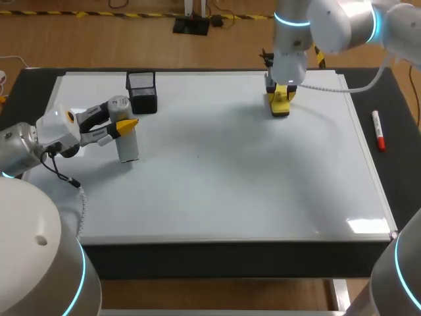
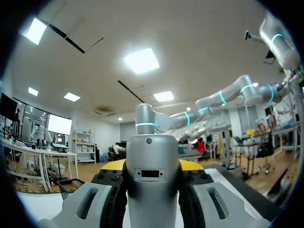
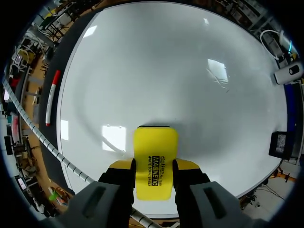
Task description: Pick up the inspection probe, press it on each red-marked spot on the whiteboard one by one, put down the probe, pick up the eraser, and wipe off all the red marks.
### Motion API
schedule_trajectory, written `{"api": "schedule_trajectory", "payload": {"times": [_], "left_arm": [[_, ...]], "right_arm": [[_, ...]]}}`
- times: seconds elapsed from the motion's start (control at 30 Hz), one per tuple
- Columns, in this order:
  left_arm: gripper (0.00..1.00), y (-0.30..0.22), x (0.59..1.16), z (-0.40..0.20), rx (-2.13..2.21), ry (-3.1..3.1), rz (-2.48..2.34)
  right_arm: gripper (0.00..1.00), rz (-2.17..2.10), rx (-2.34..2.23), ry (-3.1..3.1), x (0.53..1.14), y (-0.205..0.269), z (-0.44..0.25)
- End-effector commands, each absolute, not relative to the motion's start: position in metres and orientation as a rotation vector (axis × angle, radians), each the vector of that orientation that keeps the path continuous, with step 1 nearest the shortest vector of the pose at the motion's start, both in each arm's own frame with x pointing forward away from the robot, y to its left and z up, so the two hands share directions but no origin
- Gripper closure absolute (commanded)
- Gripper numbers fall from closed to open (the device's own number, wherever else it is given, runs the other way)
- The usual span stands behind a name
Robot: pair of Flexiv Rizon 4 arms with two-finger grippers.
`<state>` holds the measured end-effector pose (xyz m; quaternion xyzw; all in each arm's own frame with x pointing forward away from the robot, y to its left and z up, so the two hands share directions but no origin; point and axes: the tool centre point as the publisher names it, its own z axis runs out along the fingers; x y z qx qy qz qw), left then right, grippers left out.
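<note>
1. Pinched by left gripper (image 1: 126,124): inspection probe (image 1: 128,148), upright on whiteboard (image 1: 230,191), left of frame.
2. Clamped in right gripper (image 1: 281,97): yellow eraser (image 1: 280,109), on whiteboard, upper right of centre.

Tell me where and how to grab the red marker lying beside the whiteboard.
Grip the red marker around the middle of its barrel, coming down from above with the fingers closing across its width. It lies flat on the black table, lengthways along the whiteboard edge but clear of it, so both long sides are open. The right gripper is nearest, though it holds the eraser.
</note>
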<state>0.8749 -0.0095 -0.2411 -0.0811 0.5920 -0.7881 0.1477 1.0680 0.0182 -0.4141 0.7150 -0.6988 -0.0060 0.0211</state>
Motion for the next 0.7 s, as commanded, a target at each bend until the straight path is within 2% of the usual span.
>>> {"api": "schedule_trajectory", "payload": {"times": [0.03,0.13,0.23,0.27,0.3,0.33,0.7], "left_arm": [[1.0,-0.009,0.874,-0.24,-0.233,1.702,-2.267],[1.0,-0.009,0.874,-0.24,-0.233,1.702,-2.267],[1.0,-0.009,0.874,-0.24,-0.233,1.702,-2.267],[1.0,-0.009,0.874,-0.24,-0.233,1.702,-2.267],[1.0,-0.009,0.874,-0.24,-0.233,1.702,-2.267],[1.0,-0.009,0.874,-0.24,-0.233,1.702,-2.267],[1.0,-0.009,0.874,-0.24,-0.233,1.702,-2.267]], "right_arm": [[1.0,-0.022,2.216,-2.158,1.071,0.018,-0.416],[1.0,-0.011,2.214,-2.153,1.072,0.018,-0.417],[0.7,-0.012,2.217,-2.154,1.071,0.016,-0.415],[0.55,-0.011,2.217,-2.153,1.071,0.015,-0.414],[0.16,-0.01,2.219,-2.155,1.071,0.015,-0.413],[0.0,-0.011,2.217,-2.161,1.071,0.014,-0.411],[0.0,-0.087,2.133,-2.335,1.064,0.008,-0.391]]}}
